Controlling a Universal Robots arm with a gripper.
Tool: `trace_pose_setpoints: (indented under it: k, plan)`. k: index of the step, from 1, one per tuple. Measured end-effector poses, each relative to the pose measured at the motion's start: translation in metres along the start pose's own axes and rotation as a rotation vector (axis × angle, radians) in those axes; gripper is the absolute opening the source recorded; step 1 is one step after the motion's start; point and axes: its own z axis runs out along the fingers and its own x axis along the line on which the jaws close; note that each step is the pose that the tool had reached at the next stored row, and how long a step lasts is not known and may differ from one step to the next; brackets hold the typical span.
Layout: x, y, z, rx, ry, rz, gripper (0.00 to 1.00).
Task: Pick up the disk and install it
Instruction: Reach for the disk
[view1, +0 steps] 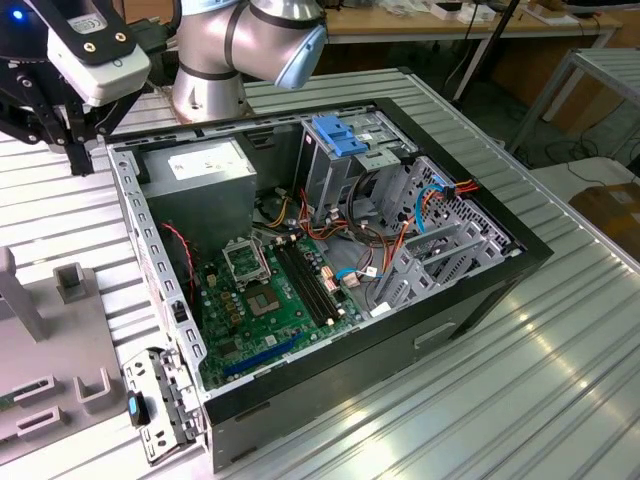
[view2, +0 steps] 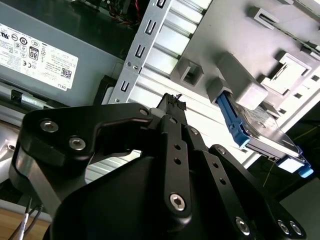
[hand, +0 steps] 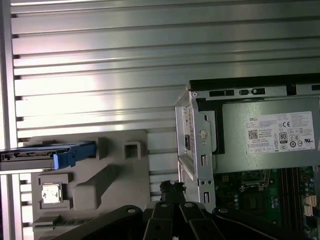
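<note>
Disk (hand: 30, 156), the flat dark rectangular hard drive with bright blue plastic side rails, stands on edge in a slot of the pale grey moulded plastic fixture (hand: 115, 170). The fixture rests on the ribbed aluminium desk (hand: 150, 50), to the exterior view's left of the open black computer case (view1: 480, 290). The black two-fingered end effector (hand: 172, 189) hovers over the desk between the case's power-supply corner and the fixture. Its fingertips are brought together and it holds nothing. From there the disk lies away from the case, across the fixture's width, at the fixture's far end from the fingertips. Its long axis runs along the desk's ribs, and in the second wrist view one blue rail faces the end effector. I judge that reaching it calls for travel sideways off the case and over the fixture. The fixture also holds a small square silver chip (hand: 50, 192) in a recess just beside the disk. The case holds a grey metal power supply box (view1: 200, 165), a green motherboard (view1: 270, 300), a light-blue slotted plastic bracket (view1: 340, 135) on top of the drive cage, and loose cables.
</note>
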Motion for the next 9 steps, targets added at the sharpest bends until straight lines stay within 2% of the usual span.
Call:
trace_pose_setpoints:
  k: [9]
  plan:
    - [0.0087,-0.0006,-0.0003,0.0001,0.0001,0.0,0.11]
